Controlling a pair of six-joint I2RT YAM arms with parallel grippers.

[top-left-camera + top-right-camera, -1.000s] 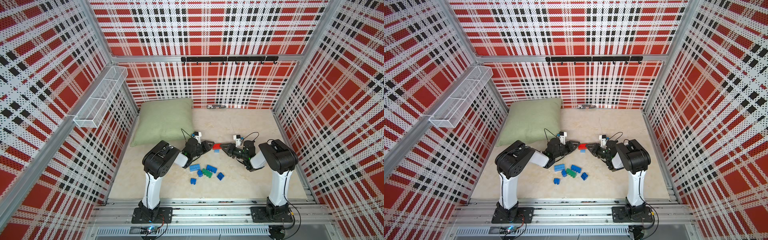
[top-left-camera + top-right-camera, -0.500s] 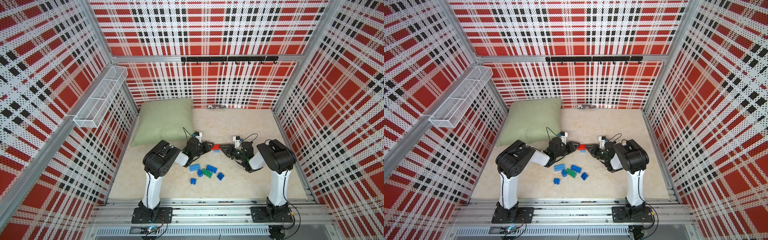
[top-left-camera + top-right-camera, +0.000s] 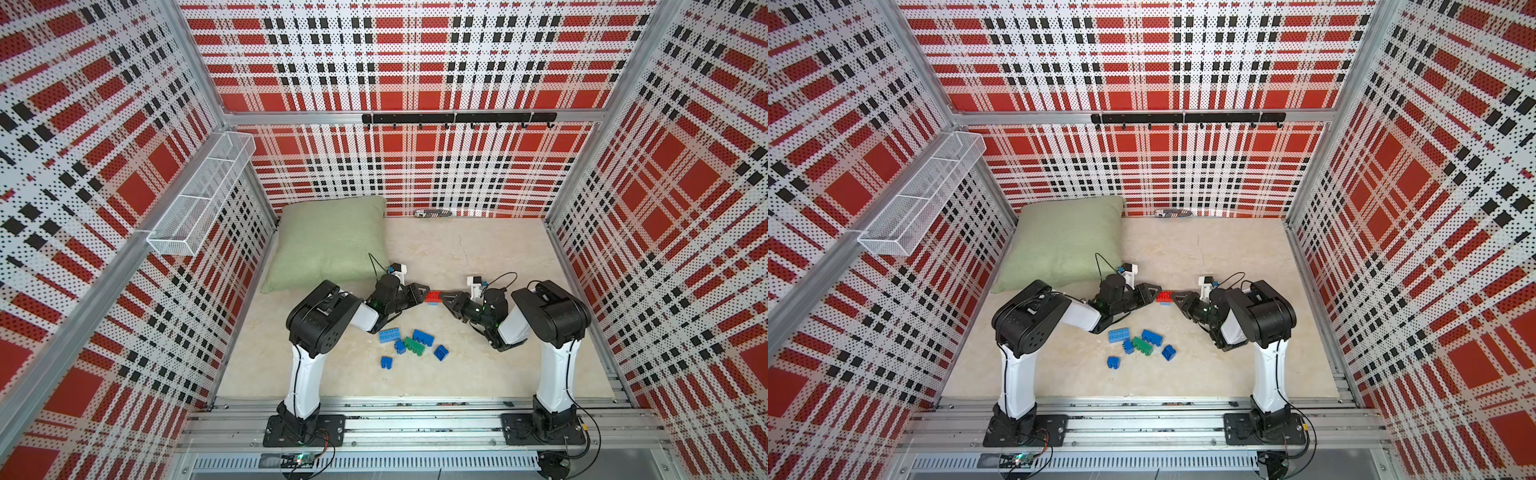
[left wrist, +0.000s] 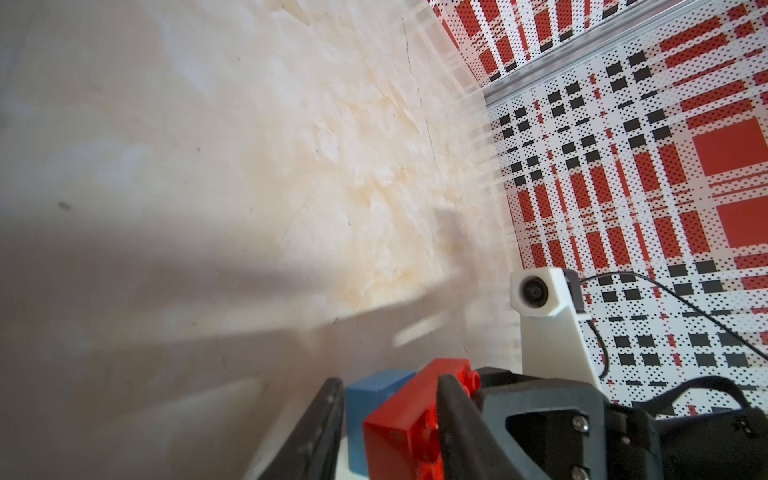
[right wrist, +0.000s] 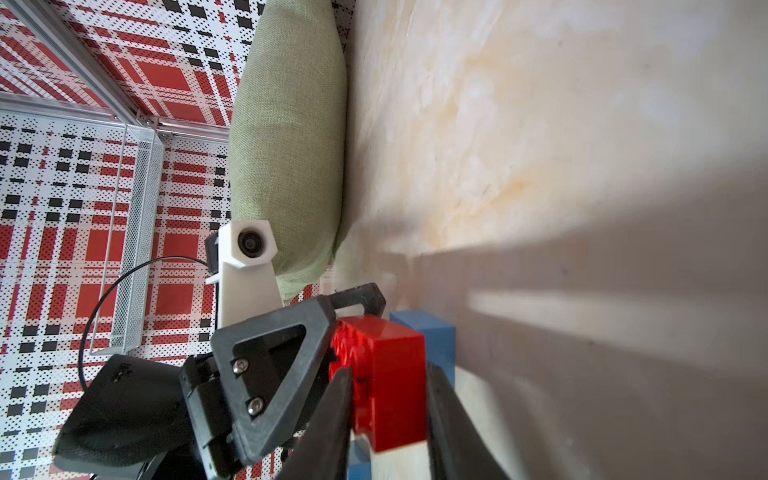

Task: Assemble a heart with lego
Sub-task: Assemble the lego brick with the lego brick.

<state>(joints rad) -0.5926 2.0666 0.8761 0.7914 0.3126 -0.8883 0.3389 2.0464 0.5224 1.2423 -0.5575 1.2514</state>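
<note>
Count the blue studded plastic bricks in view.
6. One blue brick joined to the red plastic brick both jaws grip. Near the green brick: light-blue brick, long brick, small brick, tilted brick, nearest brick. More may be hidden.

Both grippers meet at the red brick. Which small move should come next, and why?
Probably close the left gripper slightly more. It spans the red brick and the blue brick beside it, while the right gripper clamps the red alone; whether the two are joined is not visible.

Back right of the table is wide open. Pillow hogs the back left corner, and loose bricks clutter the middle near the front edge.
</note>
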